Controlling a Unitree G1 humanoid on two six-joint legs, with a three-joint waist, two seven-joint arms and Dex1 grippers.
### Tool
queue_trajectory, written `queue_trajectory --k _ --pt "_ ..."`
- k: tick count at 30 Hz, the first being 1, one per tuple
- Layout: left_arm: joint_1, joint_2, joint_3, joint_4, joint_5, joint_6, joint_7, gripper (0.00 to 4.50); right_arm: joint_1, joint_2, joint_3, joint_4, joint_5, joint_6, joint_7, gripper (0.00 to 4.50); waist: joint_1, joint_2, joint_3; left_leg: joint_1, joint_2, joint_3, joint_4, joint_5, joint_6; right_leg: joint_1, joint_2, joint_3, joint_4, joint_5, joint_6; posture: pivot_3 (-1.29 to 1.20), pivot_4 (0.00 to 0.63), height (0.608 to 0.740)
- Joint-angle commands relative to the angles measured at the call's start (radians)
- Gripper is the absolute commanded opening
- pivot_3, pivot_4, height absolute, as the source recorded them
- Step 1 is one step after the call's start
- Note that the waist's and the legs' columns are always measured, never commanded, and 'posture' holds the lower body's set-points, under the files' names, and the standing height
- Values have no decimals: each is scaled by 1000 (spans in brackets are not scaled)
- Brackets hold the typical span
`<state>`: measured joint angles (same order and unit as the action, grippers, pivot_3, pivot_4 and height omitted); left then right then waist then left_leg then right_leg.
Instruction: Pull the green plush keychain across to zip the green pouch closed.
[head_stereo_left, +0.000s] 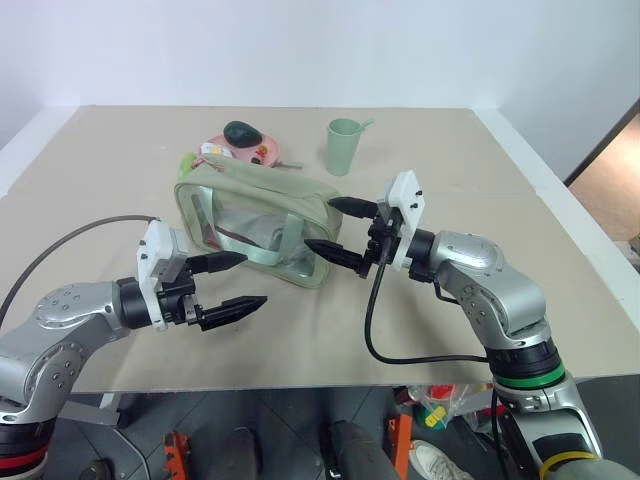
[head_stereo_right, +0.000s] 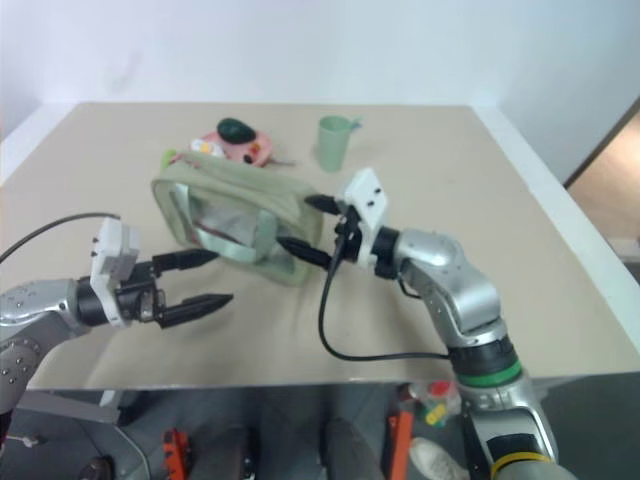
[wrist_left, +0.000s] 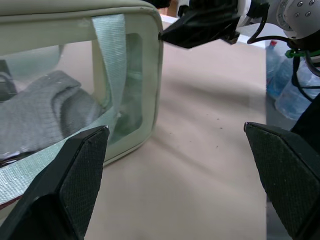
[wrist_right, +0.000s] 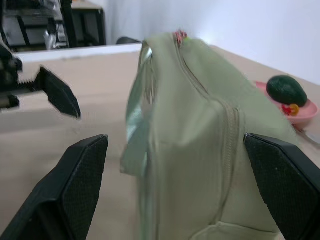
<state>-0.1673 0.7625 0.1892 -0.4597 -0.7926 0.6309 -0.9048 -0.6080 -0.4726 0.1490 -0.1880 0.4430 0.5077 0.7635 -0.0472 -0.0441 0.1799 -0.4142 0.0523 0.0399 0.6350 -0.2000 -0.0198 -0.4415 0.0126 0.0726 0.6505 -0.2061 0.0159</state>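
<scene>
Keychain (head_stereo_left: 189, 161) sits at pouch (head_stereo_left: 262, 222) far-left end; zipper axis runs toward right gripper (head_stereo_left: 340, 232), jaws spread around near end. Left gripper (head_stereo_left: 238, 282) wide, empty.

pouch: boxy sage-green pouch with clear sides (head_stereo_left: 262, 225), upright mid-table
left gripper (head_stereo_left: 238, 283): open, beside pouch
right gripper (head_stereo_left: 336, 228): jaws straddle pouch's end

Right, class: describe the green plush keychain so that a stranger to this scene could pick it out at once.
Start at the large boxy sage-green pouch with clear plastic sides in the middle of the beige table. Follow its top zipper to the far end, beside the pink dish. There sits the small lime-green fuzzy plush keychain, brighter and far smaller than the dark avocado-like lump or the pale green cup.
</scene>
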Motion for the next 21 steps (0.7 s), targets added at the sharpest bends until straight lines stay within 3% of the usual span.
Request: queue_trajectory --k 1,8,15,21 --pt "-8 -19 20 -24 -8 -22 21 4500 -7 5 5 -7 -22 -44 29 2909 0 0 0 0 0 0 0 0 0 0 0 0 0 0 0 0 150 740" --pt "7 -46 23 -13 16 -41 37 4500 -21 43 16 5 -60 -69 19 549 -1 0 0 0 1 -1 0 0 0 0 1 -1 0 1 0 0 150 740" --pt "2 -64 3 -4 33 -50 38 4500 -32 24 15 12 -120 -169 64 549 -1 0 0 0 0 0 1 0 0 0 0 -1 1 1 0 0 150 740" --pt "10 -66 9 -4 39 -46 33 4500 -24 -101 -99 70 -86 -278 195 549 2 0 0 0 0 -1 1 0 0 0 0 -1 0 1 0 0 150 740"
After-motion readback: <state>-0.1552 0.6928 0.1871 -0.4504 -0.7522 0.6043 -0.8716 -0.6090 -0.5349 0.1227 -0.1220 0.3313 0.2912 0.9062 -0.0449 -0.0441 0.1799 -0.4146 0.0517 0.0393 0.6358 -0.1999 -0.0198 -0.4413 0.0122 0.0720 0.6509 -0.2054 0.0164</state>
